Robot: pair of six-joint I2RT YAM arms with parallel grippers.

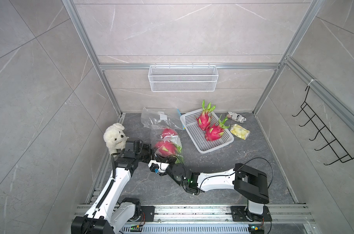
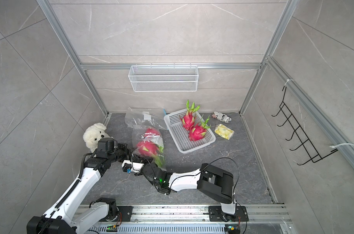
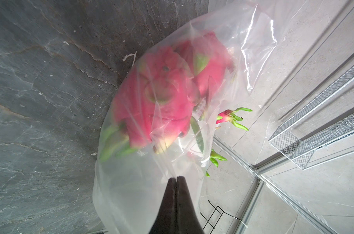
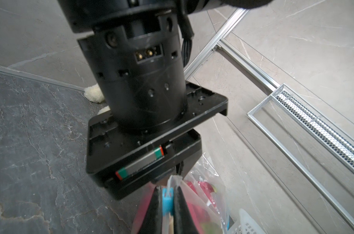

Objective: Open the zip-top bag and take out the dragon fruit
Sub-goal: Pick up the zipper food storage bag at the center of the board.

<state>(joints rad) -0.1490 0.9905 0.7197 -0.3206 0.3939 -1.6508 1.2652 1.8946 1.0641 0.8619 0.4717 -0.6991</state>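
Plastic of the zip-top bag [image 3: 131,192] sits pinched in the left gripper [image 3: 176,178], the right gripper [image 4: 168,190] clamps its blue slider [image 4: 167,200]; heavy dragon fruit [image 3: 157,105] just past the fingers [image 3: 185,202] could tug either hold loose.

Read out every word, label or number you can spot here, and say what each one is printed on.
"Y", probably: big black letter on the crumpled newspaper-print packet; its remaining print is too small to read.
White label on the flat clear plastic bag at the back: too small to read.
White label and dark print on the fruit-filled clear plastic zip-top bag: blurred, unreadable.
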